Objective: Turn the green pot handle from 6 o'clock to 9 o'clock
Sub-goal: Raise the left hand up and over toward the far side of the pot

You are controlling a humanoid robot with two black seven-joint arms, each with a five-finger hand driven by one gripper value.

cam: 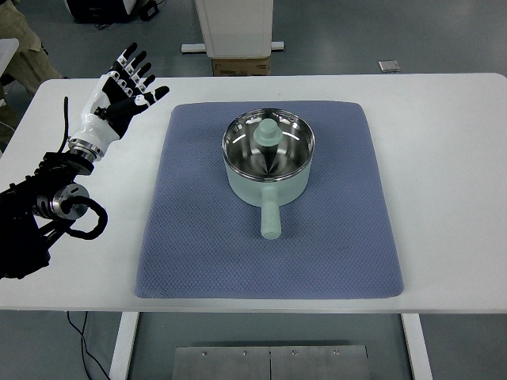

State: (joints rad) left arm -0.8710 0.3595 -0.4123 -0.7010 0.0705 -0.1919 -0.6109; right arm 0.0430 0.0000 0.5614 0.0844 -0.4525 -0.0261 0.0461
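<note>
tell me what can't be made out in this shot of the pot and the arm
- Right arm: nowhere in the top view, beyond the frame.
- Left arm: cut off by the picture's left edge; only the forearm and open left hand show.
- Green pot: a clear lid with a green knob covers it, so the bottom can't be read.
- Table under the blue mat: hidden by the mat.
- Person at top left: cropped by the corner.

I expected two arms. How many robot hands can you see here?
1: the left hand, fingers spread, is over the white table left of the blue mat. The right is out of view.
</note>
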